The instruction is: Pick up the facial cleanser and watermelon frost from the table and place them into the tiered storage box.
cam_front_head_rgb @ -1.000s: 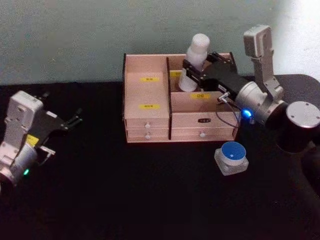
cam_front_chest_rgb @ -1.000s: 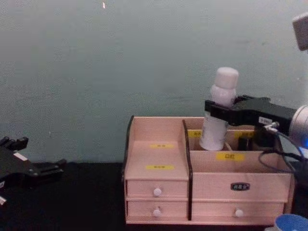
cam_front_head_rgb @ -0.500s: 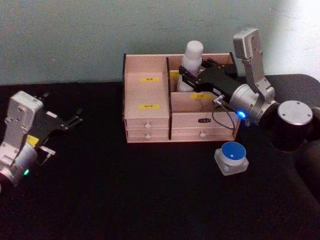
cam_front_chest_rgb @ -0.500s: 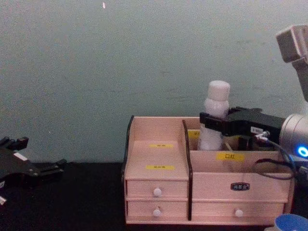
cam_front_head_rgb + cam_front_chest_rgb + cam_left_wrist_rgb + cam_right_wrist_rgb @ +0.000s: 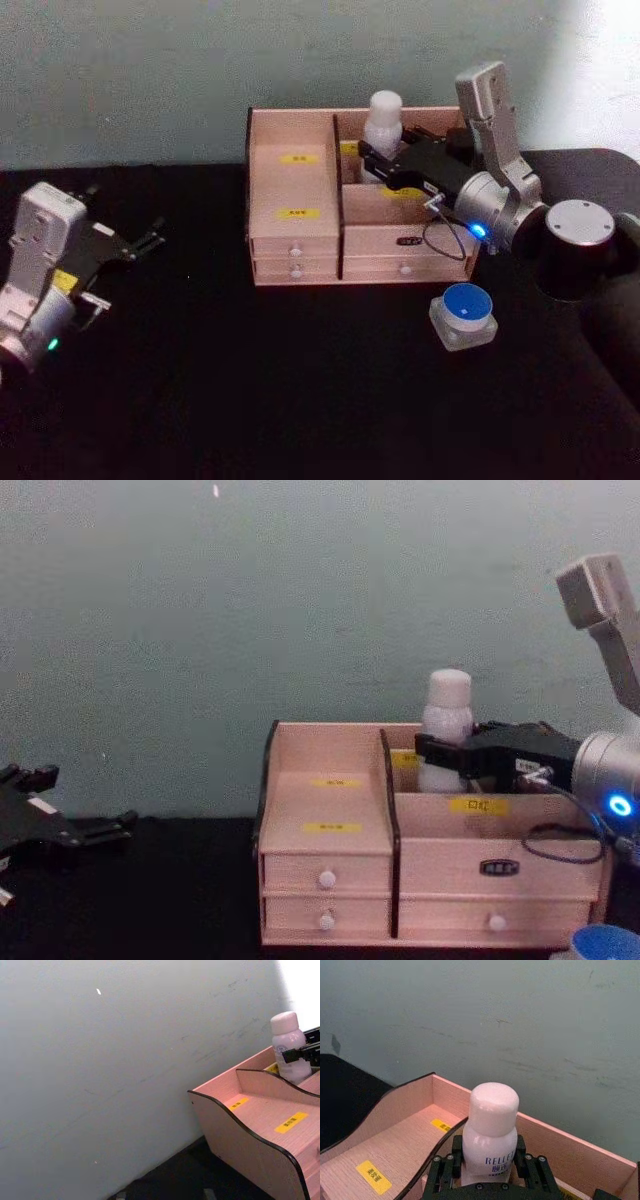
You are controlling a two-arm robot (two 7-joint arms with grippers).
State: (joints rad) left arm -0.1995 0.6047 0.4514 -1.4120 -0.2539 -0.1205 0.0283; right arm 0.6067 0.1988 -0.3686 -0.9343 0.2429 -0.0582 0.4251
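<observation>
The facial cleanser [image 5: 383,115] stands upright, cap up, in the far right compartment of the tiered storage box [image 5: 290,185], right gripper [image 5: 380,160] clamped round its body; left gripper [image 5: 145,240] idles far left, jaws apart

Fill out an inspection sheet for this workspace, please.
Surface: black table.
Job's things: white bottle upright in the storage box, rear right compartment; blue-lidded jar on the table, before the box's right end.
Clutter: nothing seen.
End effectors: right end effector shut on the bottle; left end effector open, parked far left.
Cables: thin cable loops from the right wrist across the box front.
Surroundings: grey-green wall behind.
</observation>
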